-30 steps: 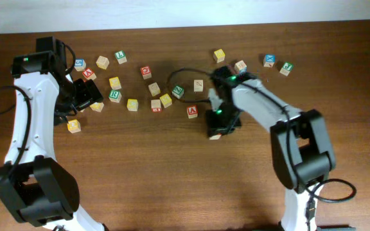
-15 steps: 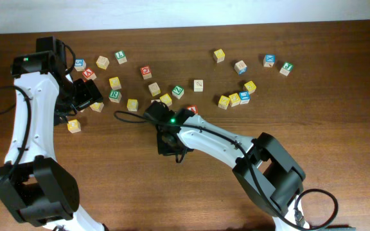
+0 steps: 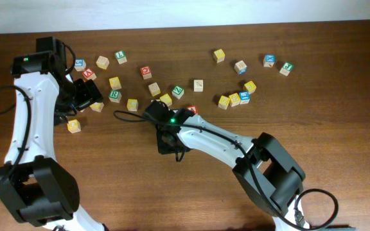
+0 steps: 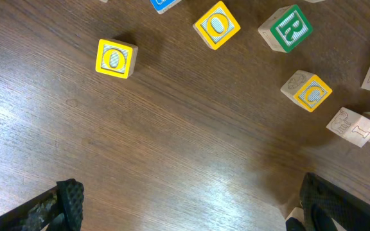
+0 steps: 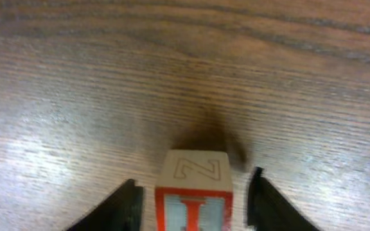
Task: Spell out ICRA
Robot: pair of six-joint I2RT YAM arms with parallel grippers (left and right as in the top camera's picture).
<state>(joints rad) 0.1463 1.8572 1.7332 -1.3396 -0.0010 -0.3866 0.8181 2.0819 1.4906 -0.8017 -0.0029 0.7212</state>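
Brown wood table seen under both arms. I block seen between jaws of right gripper, small gap each side, so jaws released. Left gripper spread wide, nothing held between. Right gripper should be lifted straight up, so block is not bumped or turned.
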